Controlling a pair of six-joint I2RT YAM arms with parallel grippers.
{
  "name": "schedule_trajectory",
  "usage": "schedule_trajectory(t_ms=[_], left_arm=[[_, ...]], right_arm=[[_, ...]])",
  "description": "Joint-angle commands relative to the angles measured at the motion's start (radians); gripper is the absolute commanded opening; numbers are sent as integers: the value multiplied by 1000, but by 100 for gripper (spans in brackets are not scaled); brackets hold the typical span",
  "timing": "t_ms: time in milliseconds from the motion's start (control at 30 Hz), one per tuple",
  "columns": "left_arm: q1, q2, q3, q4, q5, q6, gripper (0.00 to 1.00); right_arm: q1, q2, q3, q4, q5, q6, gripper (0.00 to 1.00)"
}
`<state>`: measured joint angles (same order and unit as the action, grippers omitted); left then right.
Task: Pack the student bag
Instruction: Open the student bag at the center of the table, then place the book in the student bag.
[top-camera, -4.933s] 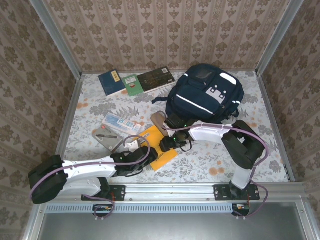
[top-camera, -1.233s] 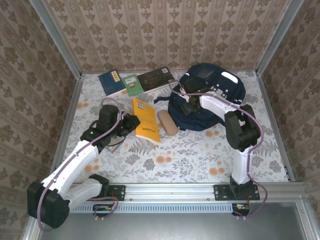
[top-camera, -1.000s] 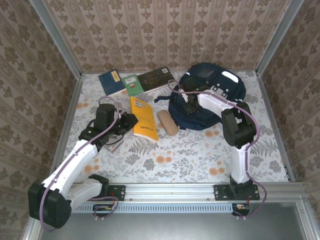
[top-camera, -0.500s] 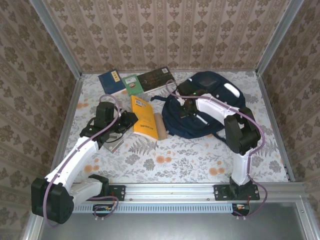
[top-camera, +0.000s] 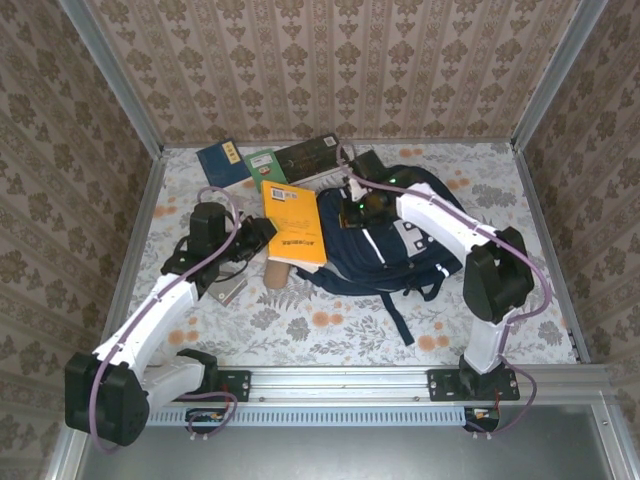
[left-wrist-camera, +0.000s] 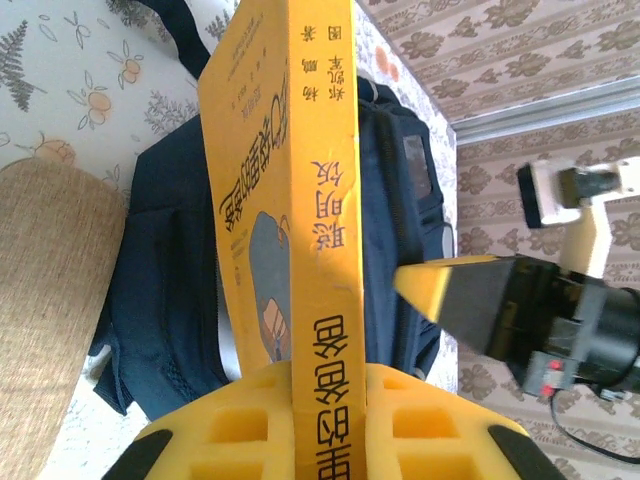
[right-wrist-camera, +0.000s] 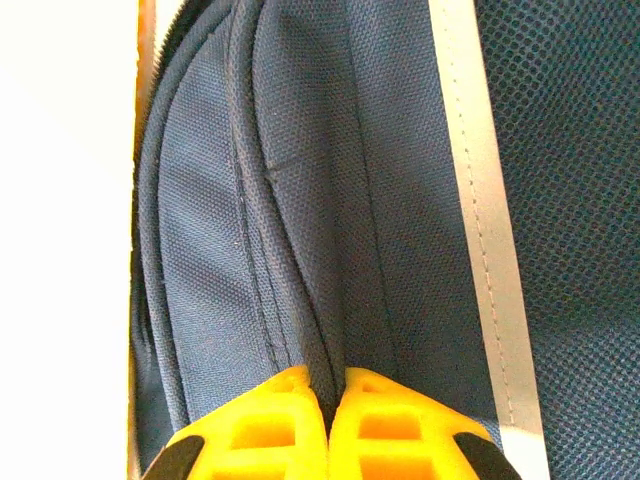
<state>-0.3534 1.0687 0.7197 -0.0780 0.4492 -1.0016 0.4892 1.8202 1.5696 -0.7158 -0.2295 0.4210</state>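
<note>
The student bag (top-camera: 400, 250), navy with white stripes, lies right of centre with its straps trailing toward the near edge. My right gripper (top-camera: 352, 212) is at the bag's left rim, shut on a fold of its navy fabric (right-wrist-camera: 300, 250), with a pale stripe (right-wrist-camera: 480, 200) beside it. My left gripper (top-camera: 262, 232) is shut on a yellow book (top-camera: 295, 225), held by its spine (left-wrist-camera: 325, 200) on edge against the bag's side (left-wrist-camera: 170, 290). In the left wrist view the left gripper (left-wrist-camera: 328, 425) clamps the spine, and the right gripper (left-wrist-camera: 480, 300) hangs beyond the book.
A tan soft case (top-camera: 274, 272) lies partly under the yellow book. A blue book (top-camera: 222, 160), a green one (top-camera: 262, 166) and a dark one (top-camera: 315, 155) lie at the back. A grey flat item (top-camera: 232, 292) sits under the left arm. Patterned walls enclose the table.
The right gripper closed on the bag's rim and dragged it left and nearer, stretching the bag out with its straps now trailing. The left gripper brought the yellow book up against the bag.
</note>
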Motion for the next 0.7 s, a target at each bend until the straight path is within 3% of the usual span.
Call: schedule_trajectory(t_ms=[0, 333, 667], left_arm=[[-20, 25, -7, 149, -3, -37, 0], [-45, 45, -27, 256, -116, -88, 0], [-97, 146, 32, 372, -85, -97, 0]], right_arm=[[-52, -93, 21, 55, -144, 62, 0], [-168, -147, -6, 147, -287, 175, 0], [-196, -126, -16, 222, -348, 238, 0]])
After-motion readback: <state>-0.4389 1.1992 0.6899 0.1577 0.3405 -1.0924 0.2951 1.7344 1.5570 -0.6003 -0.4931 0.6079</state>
